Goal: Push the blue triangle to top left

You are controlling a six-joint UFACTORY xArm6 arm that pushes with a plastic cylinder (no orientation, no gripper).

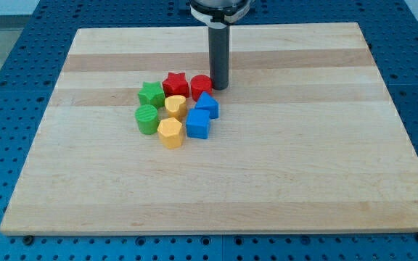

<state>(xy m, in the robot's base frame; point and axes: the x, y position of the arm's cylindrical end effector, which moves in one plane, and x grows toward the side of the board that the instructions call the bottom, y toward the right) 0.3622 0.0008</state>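
The blue triangle (pixel 207 104) lies in a cluster of blocks just left of the board's middle. My tip (pixel 218 86) stands just above and to the right of it, touching the right side of a red cylinder (pixel 201 86). A blue cube (pixel 198 124) lies just below the blue triangle. A red star (pixel 175 85) and a green star (pixel 151 94) lie to the left of the red cylinder.
A yellow heart (pixel 175 106), a yellow hexagon (pixel 170 133) and a green cylinder (pixel 147 119) fill the cluster's left and lower part. The wooden board (pixel 303 159) lies on a blue perforated table (pixel 6 80).
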